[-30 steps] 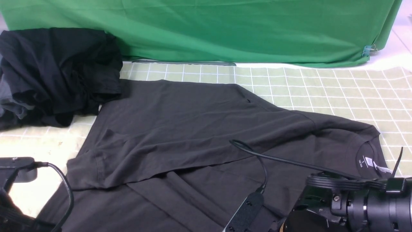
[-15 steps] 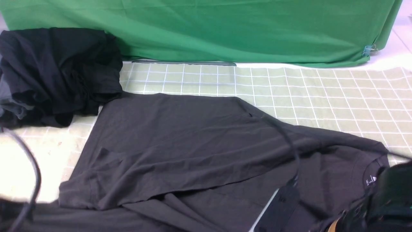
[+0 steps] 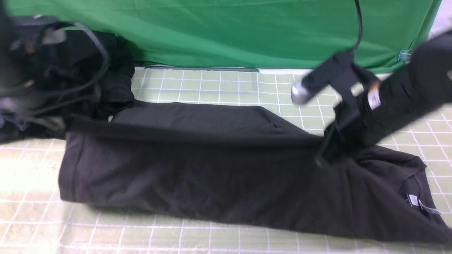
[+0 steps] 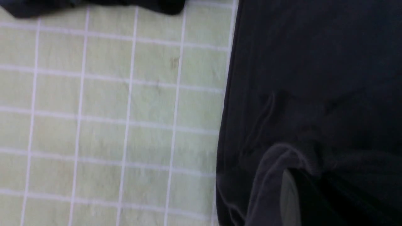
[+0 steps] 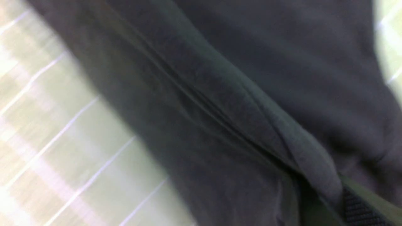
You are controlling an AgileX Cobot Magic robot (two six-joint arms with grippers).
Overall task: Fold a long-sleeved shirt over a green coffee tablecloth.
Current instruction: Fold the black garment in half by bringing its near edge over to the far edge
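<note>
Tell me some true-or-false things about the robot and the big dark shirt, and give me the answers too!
1. The long-sleeved shirt lies on the green coffee tablecloth with white grid lines. True.
2. The hanging cloth behind the table is red. False: it is plain bright green.
3. The left gripper and the right gripper each pinch the shirt's fabric. True: a raised edge stretches between them.
4. The pile of black clothes sits at the far right. False: it is at the far left, beside the shirt.
5. A white neck label shows at the shirt's right end. True.
</note>
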